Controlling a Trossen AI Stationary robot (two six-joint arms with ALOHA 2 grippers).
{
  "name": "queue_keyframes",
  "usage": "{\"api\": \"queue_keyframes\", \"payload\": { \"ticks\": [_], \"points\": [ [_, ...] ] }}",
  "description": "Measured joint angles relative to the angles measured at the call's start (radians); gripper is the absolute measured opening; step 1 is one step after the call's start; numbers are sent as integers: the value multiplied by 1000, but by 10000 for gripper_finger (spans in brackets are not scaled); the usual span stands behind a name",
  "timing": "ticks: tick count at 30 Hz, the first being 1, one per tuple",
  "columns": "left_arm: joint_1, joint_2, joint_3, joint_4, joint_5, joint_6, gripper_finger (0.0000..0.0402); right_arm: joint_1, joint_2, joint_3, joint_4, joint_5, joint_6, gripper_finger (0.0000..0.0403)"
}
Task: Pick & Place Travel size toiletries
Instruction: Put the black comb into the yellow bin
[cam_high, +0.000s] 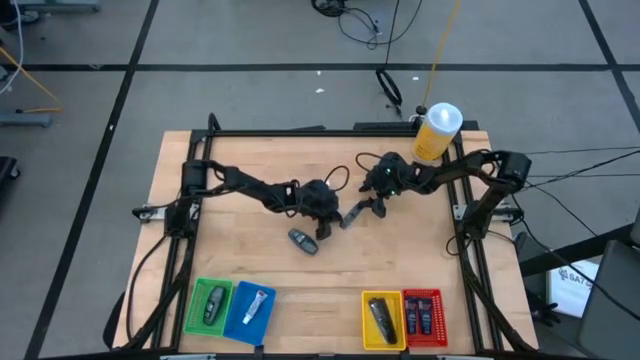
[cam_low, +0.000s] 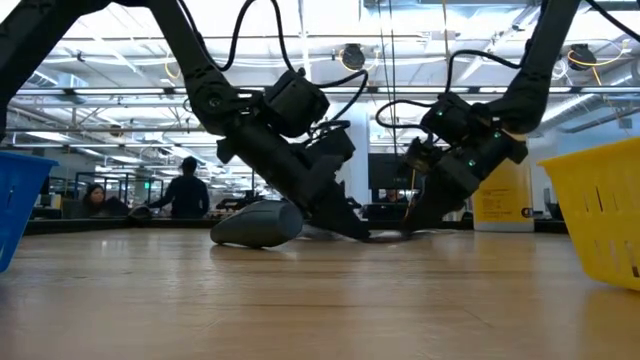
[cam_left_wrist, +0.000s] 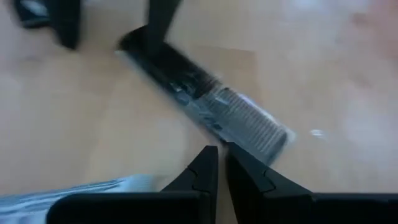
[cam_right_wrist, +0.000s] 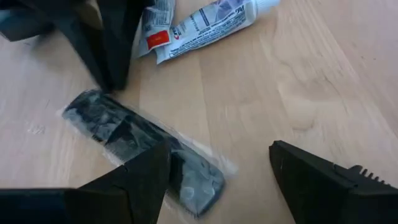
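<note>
1. High view: both arms met near the middle of the table (cam_high: 250, 300). The left end effector (cam_high: 325, 215) and right end effector (cam_high: 368, 205) stood close together, a slim dark packet (cam_high: 352, 216) between them. A dark grey oval bottle (cam_high: 303, 241) lay just in front of the left one. Green bin (cam_high: 208, 306), blue bin (cam_high: 250, 306), yellow bin (cam_high: 384, 320) and red bin (cam_high: 424, 317) lined the near edge, each holding an item; bare wood lay between arms and bins. A yellow bottle (cam_high: 434, 134) stood at the far right edge.
2. Low view: the oval bottle lay flat; open table lay in front.
3. Left wrist view: fingers were nearly pressed together, empty, beside the packet.
4. Right wrist view: fingers were spread wide over the packet's end; a white tube (cam_right_wrist: 208, 22) lay near.
</note>
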Motion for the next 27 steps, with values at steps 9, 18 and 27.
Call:
{"api": "queue_keyframes", "payload": {
  "ticks": [9, 18, 27],
  "points": [
    [28, -54, -2, -96, -355, -1, 37, 30, 2, -15, -24, -79, 75, 263],
    [-17, -81, -2, -87, -122, -47, 37, 77, 4, -88, 146, -77, 170, 263],
    [-54, 36, 0, 60, -129, -81, 37, 100, 3, -82, 156, -82, 372, 263]
  ]
}}
